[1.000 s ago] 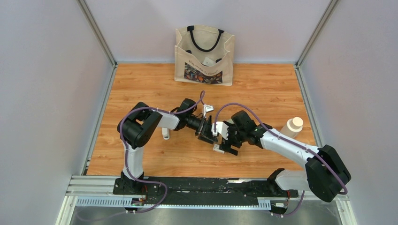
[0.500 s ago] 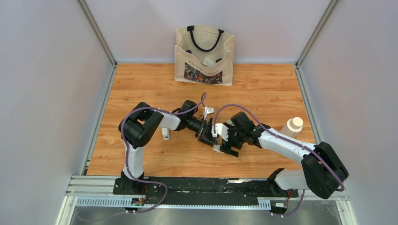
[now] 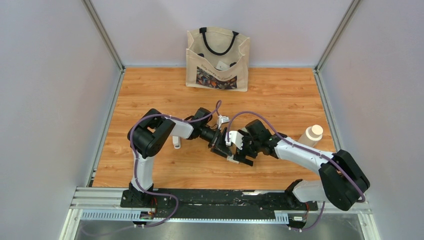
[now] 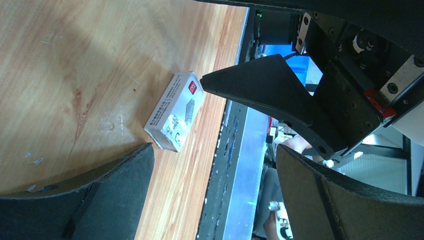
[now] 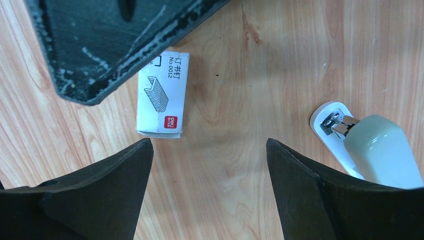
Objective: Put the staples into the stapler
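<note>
Pale lilac-grey panels (image 3: 45, 110) enclose a wood-grain counter (image 3: 280, 90) on three sides, joined by aluminium corner posts (image 3: 103, 35) at upper left and right. A black rail (image 3: 225, 197) and metal frame (image 3: 210, 216) cross the bottom edge under even light.

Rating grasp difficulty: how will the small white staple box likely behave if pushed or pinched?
The staple box lies flat on its broad face on the wooden table, so a push should slide it, not tip or roll it. It looks like thin printed card, so a hard pinch may dent it.
</note>
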`<state>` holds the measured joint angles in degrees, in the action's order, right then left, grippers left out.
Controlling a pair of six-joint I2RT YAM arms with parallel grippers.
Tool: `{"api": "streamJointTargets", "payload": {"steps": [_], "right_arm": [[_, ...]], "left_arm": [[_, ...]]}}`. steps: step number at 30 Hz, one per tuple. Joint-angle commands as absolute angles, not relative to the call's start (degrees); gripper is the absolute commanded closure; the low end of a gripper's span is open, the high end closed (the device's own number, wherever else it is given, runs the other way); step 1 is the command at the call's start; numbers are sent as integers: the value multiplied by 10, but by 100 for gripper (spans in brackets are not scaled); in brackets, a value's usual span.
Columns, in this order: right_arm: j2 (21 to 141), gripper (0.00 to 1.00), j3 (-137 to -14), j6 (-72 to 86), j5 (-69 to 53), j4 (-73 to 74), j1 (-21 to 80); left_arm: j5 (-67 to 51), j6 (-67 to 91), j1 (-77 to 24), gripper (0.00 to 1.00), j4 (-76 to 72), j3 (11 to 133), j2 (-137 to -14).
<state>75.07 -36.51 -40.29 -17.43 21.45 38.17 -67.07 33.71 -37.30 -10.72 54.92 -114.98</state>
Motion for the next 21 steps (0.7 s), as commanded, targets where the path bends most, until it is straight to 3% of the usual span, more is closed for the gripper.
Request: {"api": "streamJointTargets", "payload": {"steps": [1,7,21], "right_arm": [[760,13,-371,-395,-181,192,381],[765,13,-374,-392,-185,195,385],[772,13,-379,-383,-170,186,390]], "left_arm": [[-673,329,-386,1,-116,562,-1156],[-673,333,-389,3,-120,565,-1152],[-682,345,-390,34,-137,568,-1165]]}}
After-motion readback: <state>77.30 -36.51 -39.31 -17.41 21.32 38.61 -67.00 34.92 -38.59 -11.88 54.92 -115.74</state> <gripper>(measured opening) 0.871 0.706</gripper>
